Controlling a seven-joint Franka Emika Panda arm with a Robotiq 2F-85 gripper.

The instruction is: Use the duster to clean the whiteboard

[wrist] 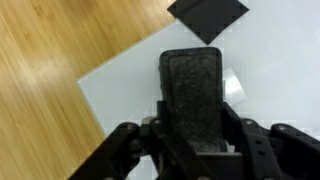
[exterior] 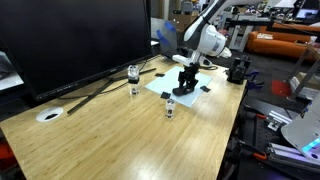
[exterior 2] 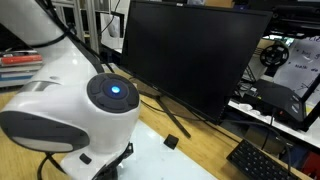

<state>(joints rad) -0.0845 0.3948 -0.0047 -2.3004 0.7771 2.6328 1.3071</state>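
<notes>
Wrist view: hand (wrist: 192, 126) clamps duster (wrist: 192, 80) over whiteboard (wrist: 128, 85), black tab (wrist: 207, 12) ahead.

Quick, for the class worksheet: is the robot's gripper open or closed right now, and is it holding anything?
Gripper: closed on the duster, held over the whiteboard.
</notes>
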